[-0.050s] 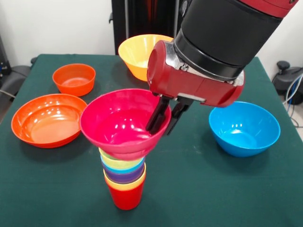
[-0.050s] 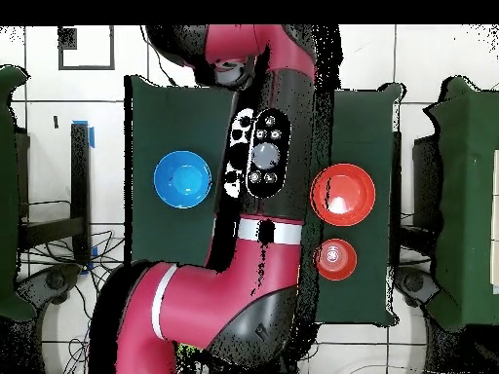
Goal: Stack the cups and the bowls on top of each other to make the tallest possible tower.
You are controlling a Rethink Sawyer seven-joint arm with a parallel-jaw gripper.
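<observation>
Pinching glossy magenta-pink plastic bowl (image 1: 120, 122) rim with black gripper (image 1: 162, 123) atop nested cup tower (image 1: 124, 177); centring, not yet releasing

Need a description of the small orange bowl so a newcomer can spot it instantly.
Start at the green table in the front view and go to its far left corner. The small orange bowl sits there alone, behind the wide shallow orange bowl. It is deeper and much narrower than that neighbour, and empty.

We are seeing a glossy red arm (image 2: 263, 282) with a thick black cylindrical sleeve, white bands, and a hand (image 1: 166, 118) with black fingers (image 1: 156, 118).
</observation>
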